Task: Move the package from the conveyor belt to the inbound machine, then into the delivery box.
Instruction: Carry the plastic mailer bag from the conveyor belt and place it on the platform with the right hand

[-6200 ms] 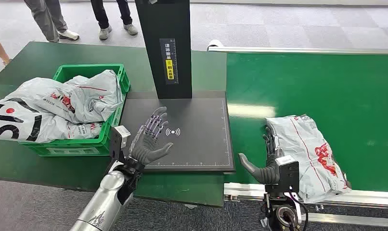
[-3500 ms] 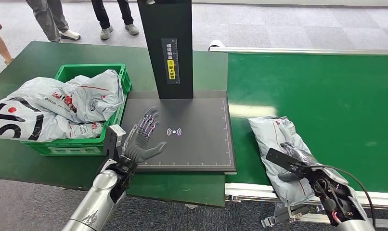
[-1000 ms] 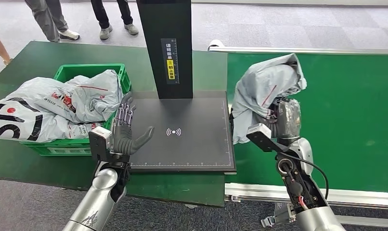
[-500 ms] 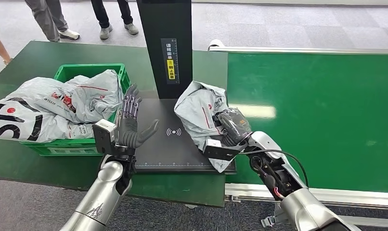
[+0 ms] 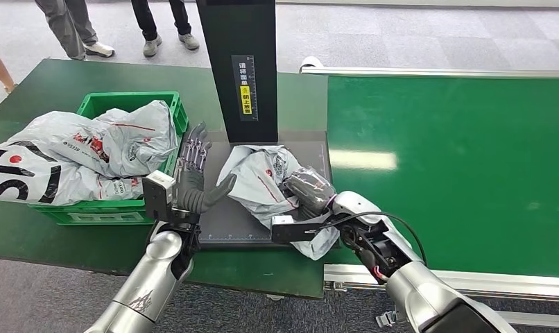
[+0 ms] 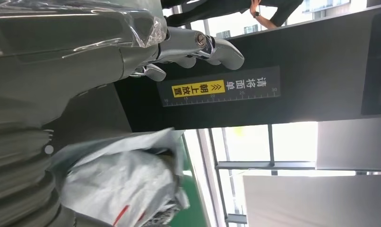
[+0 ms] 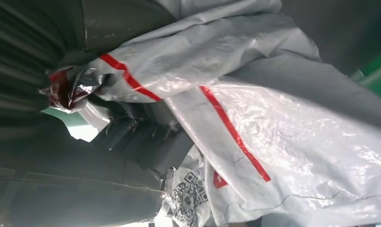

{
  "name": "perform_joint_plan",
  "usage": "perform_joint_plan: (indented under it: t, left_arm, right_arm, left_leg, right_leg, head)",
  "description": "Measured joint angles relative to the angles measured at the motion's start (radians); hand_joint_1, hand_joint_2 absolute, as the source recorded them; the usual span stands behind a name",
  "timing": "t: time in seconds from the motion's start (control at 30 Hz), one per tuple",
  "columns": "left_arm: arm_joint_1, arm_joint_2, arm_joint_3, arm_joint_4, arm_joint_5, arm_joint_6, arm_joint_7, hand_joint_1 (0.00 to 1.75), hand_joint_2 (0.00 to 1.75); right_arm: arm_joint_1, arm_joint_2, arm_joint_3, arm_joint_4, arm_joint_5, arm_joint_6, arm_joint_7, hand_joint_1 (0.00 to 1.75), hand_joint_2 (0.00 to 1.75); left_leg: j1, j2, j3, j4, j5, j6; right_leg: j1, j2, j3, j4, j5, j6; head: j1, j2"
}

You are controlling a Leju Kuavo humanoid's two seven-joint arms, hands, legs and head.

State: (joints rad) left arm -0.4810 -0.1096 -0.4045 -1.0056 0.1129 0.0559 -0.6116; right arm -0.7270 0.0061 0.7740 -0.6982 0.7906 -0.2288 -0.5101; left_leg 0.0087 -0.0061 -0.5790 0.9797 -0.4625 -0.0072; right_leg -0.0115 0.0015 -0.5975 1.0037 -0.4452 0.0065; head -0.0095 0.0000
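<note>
The grey package (image 5: 263, 182) is gripped by the right hand (image 5: 308, 189), whose fingers are wrapped in clear plastic film and closed into the bag's crumpled upper folds. The package is draped over the black plate of the inbound machine (image 5: 228, 222), just in front of the machine's black upright column (image 5: 238, 66); its lower corner is seen hanging past the plate's near edge, beside the conveyor belt (image 5: 457, 159). In the right wrist view the bag's glossy grey skin (image 7: 255, 99) is shown close up, crossed by red stripes, with a printed code near one fold; the dark grey fingers are seen at the left of the view, curled into the bag's folds.

The left hand (image 5: 193, 177) is held upright at the plate's left edge, palm turned toward the package, fingers spread and extended, nothing held. The thumb is pointed at the bag's left end, very near it; whether contact is made cannot be told. In the left wrist view the fingers (image 6: 198, 47) are seen stretched out before the column's yellow label, with the package (image 6: 117, 184) just beside the palm.

The green delivery box (image 5: 134, 211) is set on the dark green table (image 5: 41, 236) just left of the machine, heaped with other grey bags (image 5: 75, 156) that spill over its left rim. Legs and shoes of people (image 5: 110, 28) are seen standing beyond the table.
</note>
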Motion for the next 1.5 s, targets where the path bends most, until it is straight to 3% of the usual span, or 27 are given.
perform_joint_plan:
  t: [0.03,0.07,0.1,0.47,1.13,1.23,1.33,1.5]
  left_arm:
    - [-0.001,-0.002,0.000,0.002,0.001,-0.001,-0.001,0.00,1.75]
    - [-0.003,-0.003,-0.001,0.004,0.001,-0.002,-0.002,0.00,1.75]
    - [-0.004,-0.004,-0.002,0.006,0.001,-0.002,-0.003,0.00,1.75]
    - [-0.014,-0.016,-0.006,0.014,0.003,-0.007,-0.005,0.00,1.75]
    - [-0.020,-0.027,-0.006,0.023,0.001,0.002,-0.012,0.00,1.75]
    - [-0.021,-0.027,-0.006,0.022,-0.006,0.035,-0.020,0.00,1.75]
    - [-0.021,-0.023,-0.005,0.020,-0.017,0.095,-0.032,0.00,1.75]
    - [-0.017,-0.001,-0.002,-0.001,-0.058,0.186,-0.041,0.00,1.75]
  right_arm:
    - [-0.002,0.007,0.002,0.006,0.003,-0.028,-0.007,0.25,1.75]
    - [-0.003,0.014,0.004,0.012,0.006,-0.054,-0.011,0.02,1.75]
    - [-0.004,0.020,0.005,0.017,0.011,-0.081,-0.013,0.00,1.75]
    - [-0.005,0.056,0.008,0.069,0.073,-0.293,0.023,0.00,1.75]
    - [0.000,0.061,-0.044,0.080,-0.002,-0.355,-0.002,0.00,1.75]
    - [0.012,0.061,-0.066,0.068,-0.082,-0.356,-0.044,0.00,1.75]
    - [0.046,0.059,-0.117,0.010,-0.245,-0.315,-0.092,0.00,1.75]
    - [0.135,0.036,-0.219,-0.172,-0.547,-0.089,-0.107,0.00,1.75]
  left_leg:
    - [0.000,0.000,0.000,0.000,0.000,0.000]
    - [0.000,0.000,0.000,0.000,0.000,0.000]
    - [0.000,0.000,0.000,0.000,0.000,0.000]
    - [0.000,0.000,0.000,0.000,0.000,0.000]
    - [0.000,0.000,0.000,0.000,0.000,0.000]
    - [0.000,0.000,0.000,0.000,0.000,0.000]
    - [0.000,0.000,0.000,0.000,0.000,0.000]
    - [0.000,-0.001,-0.001,0.000,0.000,0.000]
  right_leg:
    - [0.000,0.000,0.000,0.000,0.000,0.000]
    - [0.000,0.000,0.000,0.000,0.000,0.000]
    - [0.000,0.000,0.000,0.000,0.000,0.000]
    - [0.000,0.000,0.000,0.000,0.000,0.000]
    - [0.000,0.000,0.000,0.000,0.000,0.000]
    - [0.000,0.000,0.000,0.000,0.000,0.000]
    - [0.000,0.000,0.000,0.000,0.000,0.000]
    - [0.000,0.000,0.000,0.000,0.000,0.000]
  head:
    - [0.000,0.000]
    - [0.000,0.000]
    - [0.000,0.000]
    - [0.000,0.000]
    - [0.000,0.000]
    - [0.000,0.000]
    - [0.000,0.000]
    - [0.000,0.000]
